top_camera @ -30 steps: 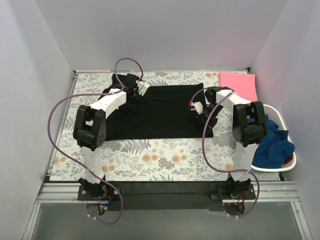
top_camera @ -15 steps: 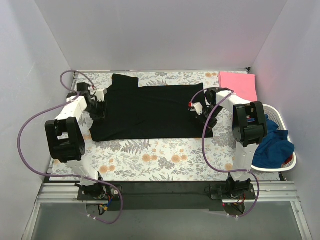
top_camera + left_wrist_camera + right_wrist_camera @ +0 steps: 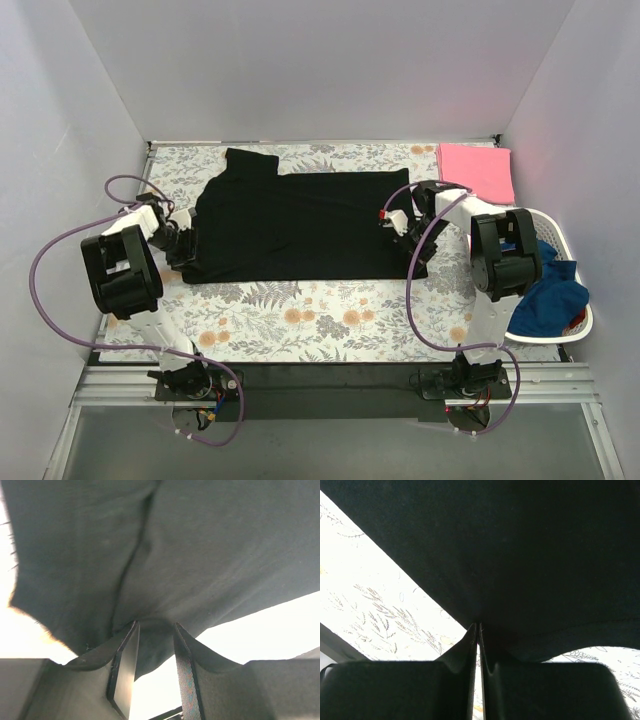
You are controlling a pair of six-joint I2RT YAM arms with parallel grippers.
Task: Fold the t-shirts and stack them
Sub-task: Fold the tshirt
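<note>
A large black t-shirt point(image 3: 300, 225) lies spread flat on the floral table covering point(image 3: 330, 315), one sleeve pointing to the back left. My left gripper point(image 3: 180, 243) is at its left edge near the front corner. In the left wrist view the gripper point(image 3: 155, 627) has its fingertips parted over the black cloth point(image 3: 200, 555), not yet gripping it, with creases running up from there. My right gripper point(image 3: 403, 222) is at the shirt's right edge. In the right wrist view its jaws point(image 3: 478, 626) are pressed nearly together on the hem of the black cloth point(image 3: 520, 540).
A folded pink t-shirt point(image 3: 477, 168) lies at the back right corner. A white slotted basket point(image 3: 556, 228) stands at the right edge, holding a crumpled blue t-shirt point(image 3: 548, 297) and a bit of red cloth point(image 3: 579, 320). White walls close in three sides.
My left arm swung from the shirt's back left out to its left edge and towards me, and that side of the shirt now lies spread. The right gripper closed tighter and stayed put.
</note>
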